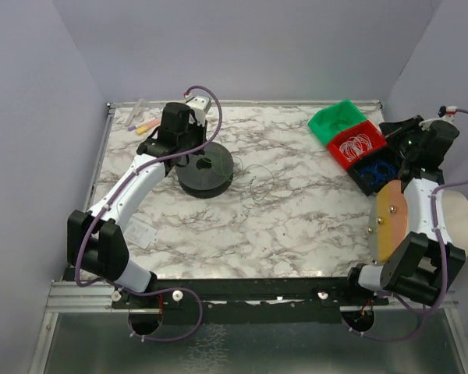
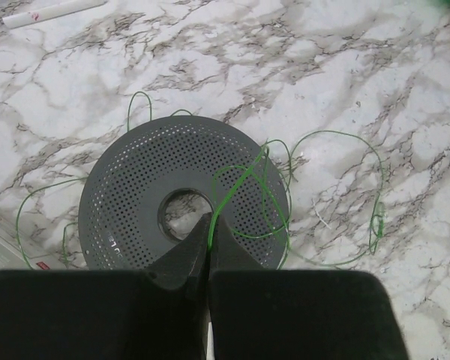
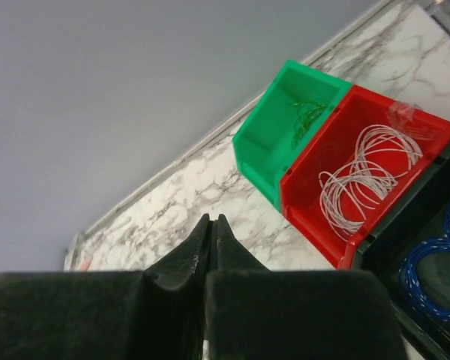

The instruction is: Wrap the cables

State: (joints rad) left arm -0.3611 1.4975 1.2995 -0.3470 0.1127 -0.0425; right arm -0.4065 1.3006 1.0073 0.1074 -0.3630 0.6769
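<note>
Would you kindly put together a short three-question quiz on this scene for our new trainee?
1. True or false: the left fingers are shut.
2. Which bin holds the white cable coils? A green, B red, C black.
3. Fill in: the loose green cable lies partly over the dark, perforated ____.
Key: 1 true; 2 B, the red bin; 3 spool.

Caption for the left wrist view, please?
Shut left gripper over a grey perforated spool, thin green wire looped loosely over and around it on the marble table.
</note>
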